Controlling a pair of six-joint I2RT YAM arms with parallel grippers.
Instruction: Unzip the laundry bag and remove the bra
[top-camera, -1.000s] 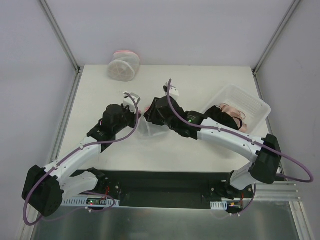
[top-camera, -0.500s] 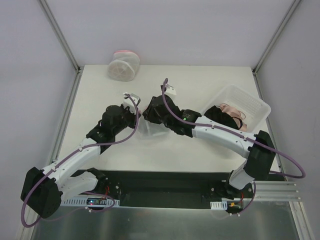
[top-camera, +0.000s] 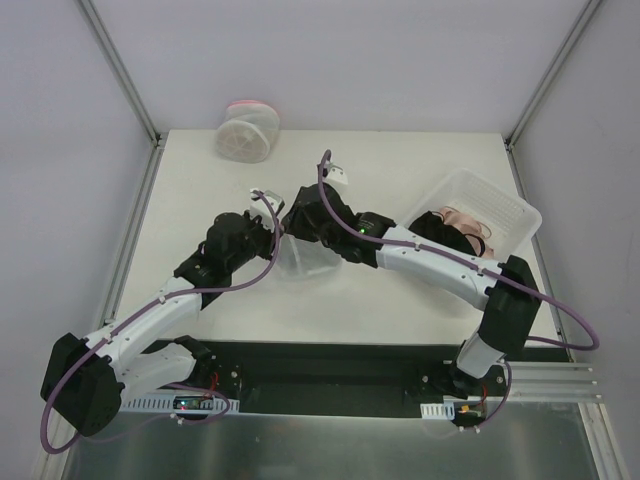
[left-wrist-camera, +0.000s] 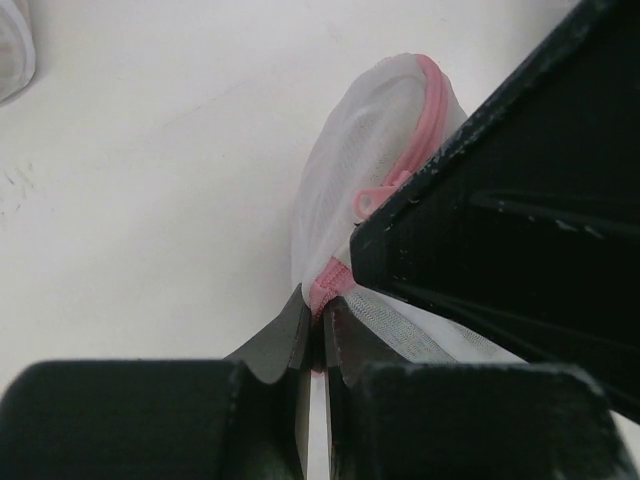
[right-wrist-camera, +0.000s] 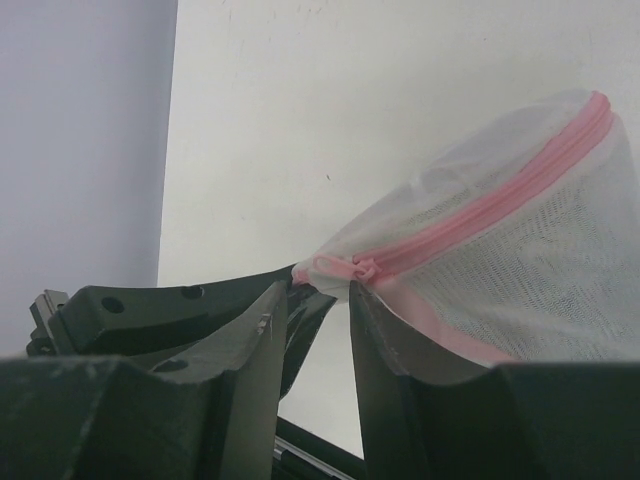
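Observation:
The laundry bag is a floppy white mesh pouch with a pink zipper rim, lying mid-table between both grippers. In the left wrist view my left gripper is shut on the pink end of the bag's zipper rim. In the right wrist view my right gripper is open, its fingertips just below the pink zipper pull at the end of the bag, beside the left gripper's fingers. From above, the left gripper and right gripper meet at the bag's upper left corner. The bra cannot be made out through the mesh.
A firmer drum-shaped mesh bag stands at the table's far edge. A white basket at the right holds a black garment and a beige-pink bra. Metal frame posts run along both table sides.
My right gripper has moved left and a little farther away, closing in on the bag's zipper end beside the left gripper. The left arm has hardly moved.

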